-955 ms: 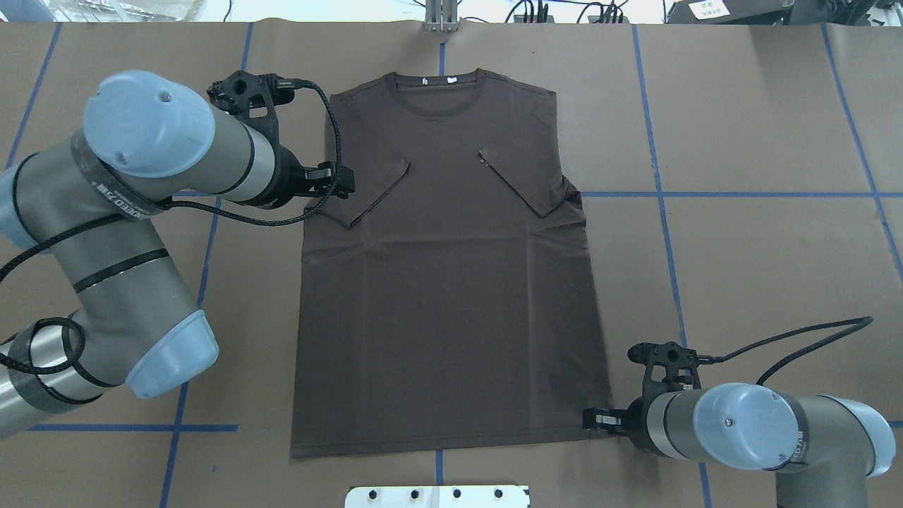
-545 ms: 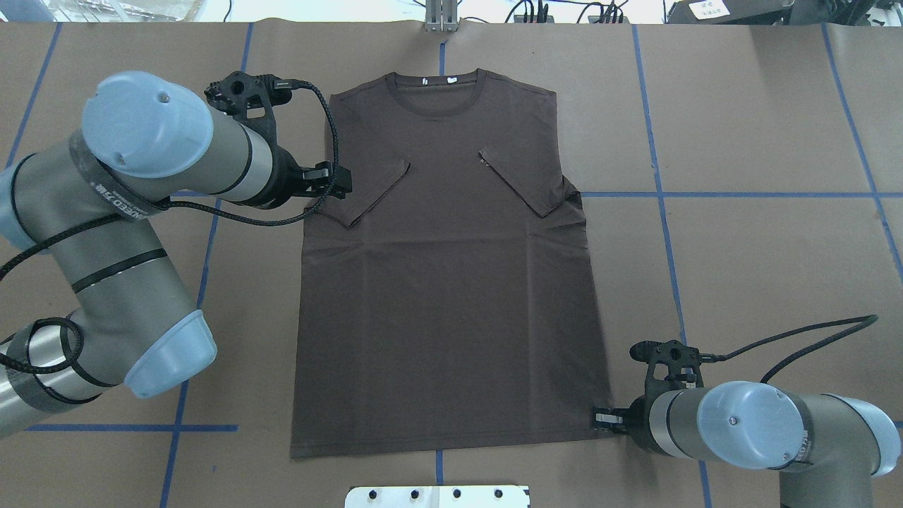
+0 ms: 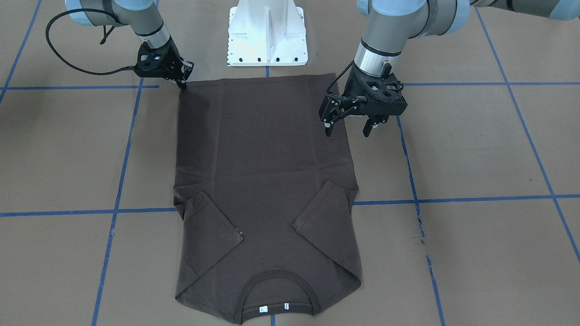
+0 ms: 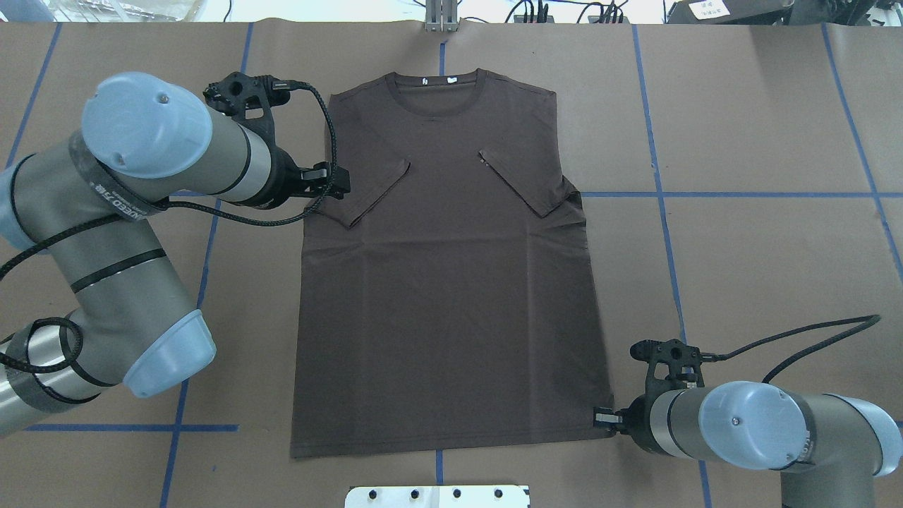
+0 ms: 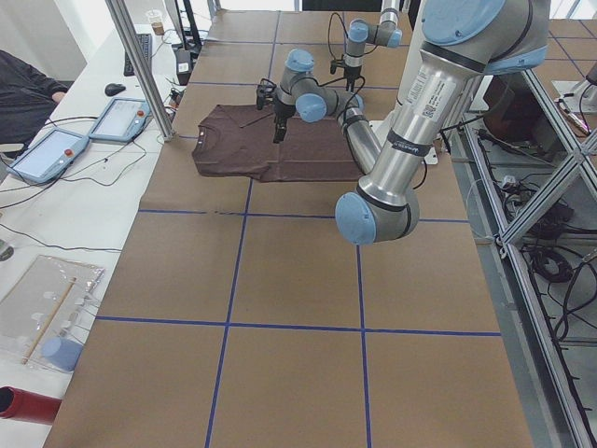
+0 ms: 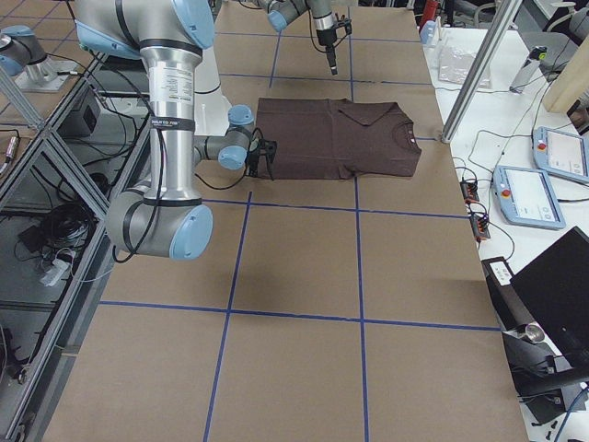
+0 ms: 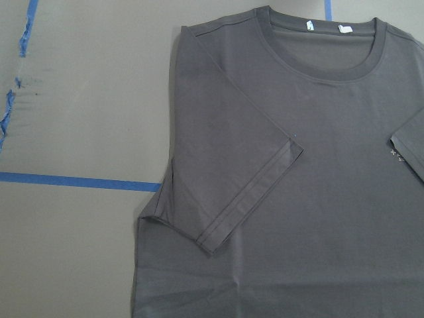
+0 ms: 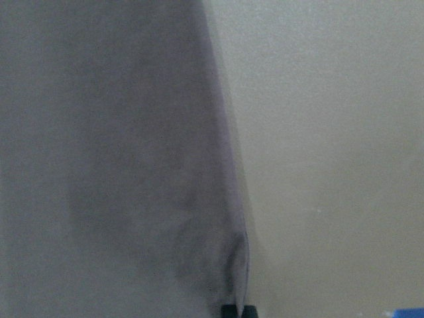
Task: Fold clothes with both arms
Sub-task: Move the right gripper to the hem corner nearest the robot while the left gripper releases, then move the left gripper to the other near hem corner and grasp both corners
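The dark brown T-shirt point(image 4: 451, 282) lies flat on the brown paper, collar at the far side, both sleeves folded inward; it also shows in the front view point(image 3: 263, 172) and the left wrist view point(image 7: 318, 165). My left gripper point(image 4: 337, 185) is open and empty, hovering above the shirt's left edge beside the folded sleeve point(image 3: 347, 131). My right gripper point(image 4: 601, 418) is down at the table on the near right hem corner point(image 3: 182, 85). In the right wrist view its tips point(image 8: 235, 310) meet at the puckered hem corner point(image 8: 228, 265), shut on it.
The white pedestal base point(image 3: 267, 36) stands just in front of the hem, between the arms. Blue tape lines point(image 4: 741, 195) cross the brown paper. A metal post point(image 4: 441, 17) stands at the far edge behind the collar. Tablets point(image 5: 121, 117) lie on the side bench.
The right gripper has closed at the hem corner. The left gripper has hardly moved. The shirt lies as before.
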Robot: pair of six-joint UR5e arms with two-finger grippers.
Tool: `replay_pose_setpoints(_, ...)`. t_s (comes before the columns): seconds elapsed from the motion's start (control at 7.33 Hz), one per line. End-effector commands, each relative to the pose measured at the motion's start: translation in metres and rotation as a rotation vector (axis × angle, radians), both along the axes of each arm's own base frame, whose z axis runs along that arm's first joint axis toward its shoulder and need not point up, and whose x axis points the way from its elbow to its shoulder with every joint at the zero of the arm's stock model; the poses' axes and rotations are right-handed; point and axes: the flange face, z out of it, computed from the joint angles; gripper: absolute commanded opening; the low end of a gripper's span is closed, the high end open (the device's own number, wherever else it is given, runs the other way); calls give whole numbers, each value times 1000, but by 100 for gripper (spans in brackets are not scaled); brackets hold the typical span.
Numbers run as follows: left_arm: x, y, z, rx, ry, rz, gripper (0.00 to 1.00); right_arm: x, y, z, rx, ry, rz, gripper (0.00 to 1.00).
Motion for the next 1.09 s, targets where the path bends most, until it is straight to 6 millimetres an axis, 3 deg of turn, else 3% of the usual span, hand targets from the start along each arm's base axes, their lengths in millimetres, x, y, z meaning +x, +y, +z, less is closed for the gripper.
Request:
replay_pose_setpoints(0.0, -2, 2, 19, -30, -20, -10, 100, 5, 1, -10, 5, -20, -1, 0)
replay_pose_setpoints(0.14, -10, 8, 37, -62, -25, -21, 100, 7, 1, -17, 20, -36, -11, 0)
replay_pose_setpoints(0.27, -27, 30, 52, -100, -13, -32, 100, 15, -5, -27, 57, -55, -43, 0)
replay_pose_setpoints(0.41, -31, 55, 67, -172, 18, -57, 100, 26, -12, -42, 117, -83, -87, 0)
replay_pose_setpoints(0.68, 37, 140, 95, -343, 58, -121, 100, 40, -27, -45, 194, -94, -188, 0)
replay_pose_setpoints(0.82, 66, 181, 95, -389, 68, -157, 100, 50, -40, -48, 221, -110, -227, 0)
replay_pose_setpoints(0.95, 89, 218, 101, -440, 51, -129, 100, 52, -38, -52, 223, -118, -232, 0)
